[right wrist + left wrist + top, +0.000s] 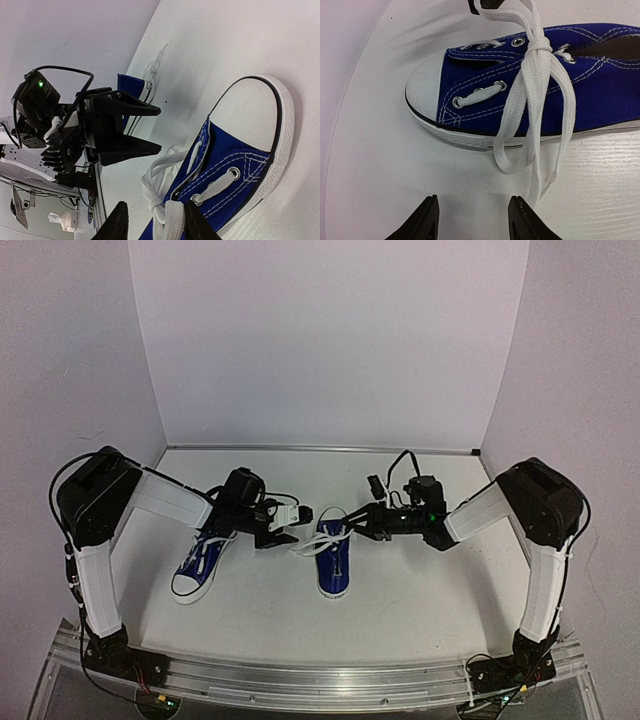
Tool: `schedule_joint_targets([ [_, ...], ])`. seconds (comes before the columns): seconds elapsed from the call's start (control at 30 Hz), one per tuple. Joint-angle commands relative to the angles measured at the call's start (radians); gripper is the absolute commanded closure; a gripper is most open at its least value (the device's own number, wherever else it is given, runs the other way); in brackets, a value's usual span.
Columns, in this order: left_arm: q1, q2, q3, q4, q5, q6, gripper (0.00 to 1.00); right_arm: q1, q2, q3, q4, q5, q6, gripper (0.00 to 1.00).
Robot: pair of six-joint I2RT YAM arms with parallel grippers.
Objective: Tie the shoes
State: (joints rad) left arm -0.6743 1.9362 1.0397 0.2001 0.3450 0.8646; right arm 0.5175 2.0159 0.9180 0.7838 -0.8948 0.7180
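Two blue shoes with white toe caps lie on the white table. One shoe [203, 565] rests under my left arm, and the other shoe [333, 565] lies in the middle between both grippers. Its white laces [536, 95] are knotted once over the tongue and hang down its side onto the table. My left gripper [474, 200] is open beside that shoe [485, 107], with nothing between its fingers; one lace end lies by its right finger. My right gripper [156, 207] straddles a lace strand [173, 220] above the shoe [235, 170], jaws apart, the strand against one finger only.
In the right wrist view my left gripper's black fingers [127, 127] point in from the left, close to the laces. The other shoe's heel [132, 82] shows behind them. White walls [330, 340] close off the back and both sides.
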Motion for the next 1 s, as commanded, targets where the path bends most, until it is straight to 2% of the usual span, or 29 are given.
schedule_joint_targets([
  [0.0,-0.001,0.005,0.036,0.004,0.012,0.003,0.51,0.003,-0.004,0.024,0.048,-0.021,0.023,0.64],
  [0.17,-0.001,0.004,0.036,0.005,0.011,0.005,0.51,0.003,0.025,0.038,0.048,-0.049,0.034,0.63],
  [0.3,-0.001,0.004,0.034,0.007,0.011,0.004,0.51,0.013,0.049,0.042,0.046,-0.079,0.046,0.58],
  [0.4,-0.001,0.005,0.036,0.009,0.012,0.006,0.51,0.022,0.057,0.043,0.045,-0.087,0.050,0.57],
  [0.53,-0.001,0.006,0.037,0.009,0.012,0.005,0.51,0.034,0.052,0.044,0.052,-0.098,0.040,0.61],
  [0.73,0.000,0.008,0.038,0.010,0.013,0.004,0.51,0.042,0.035,0.049,0.052,-0.093,0.038,0.75],
  [0.97,-0.001,0.019,0.056,0.005,0.025,0.010,0.51,0.043,0.038,0.041,0.049,-0.074,0.037,0.81],
])
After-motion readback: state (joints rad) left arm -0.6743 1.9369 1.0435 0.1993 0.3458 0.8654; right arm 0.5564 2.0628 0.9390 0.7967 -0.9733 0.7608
